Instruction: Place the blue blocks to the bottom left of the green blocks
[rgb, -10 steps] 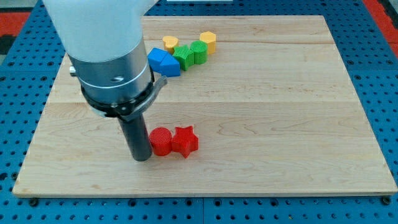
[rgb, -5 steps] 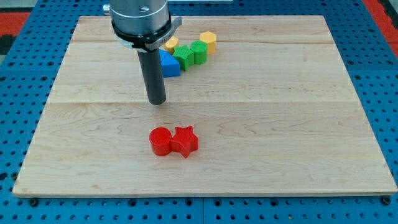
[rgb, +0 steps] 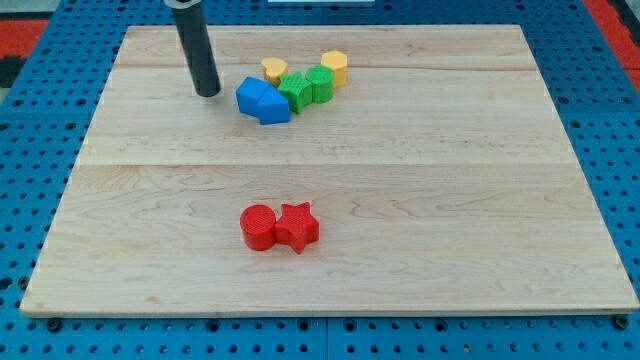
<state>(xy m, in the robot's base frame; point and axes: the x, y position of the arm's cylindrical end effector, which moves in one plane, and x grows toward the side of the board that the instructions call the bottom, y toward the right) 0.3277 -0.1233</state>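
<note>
The dark rod's tip (rgb: 208, 93) rests on the pale wooden board (rgb: 450, 200), just at nine o'clock of the two touching blue blocks (rgb: 262, 100); the rod carries no pincer. The blue blocks sit at eight o'clock of the green blocks (rgb: 307, 86), touching them. Two yellow blocks (rgb: 335, 67) flank the greens at twelve o'clock.

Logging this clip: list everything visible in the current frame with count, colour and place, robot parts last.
blue blocks: 2, blue, touching, upper middle, at the green blocks' lower left
green blocks: 2, green, touching, right of the blue ones
yellow blocks: 2, yellow, above the green ones
red cylinder: 1, red, lower middle
red star: 1, red, touching the cylinder's right
board: 1, light wood
my tip: 1, dark rod, left of the blue blocks, apart
</note>
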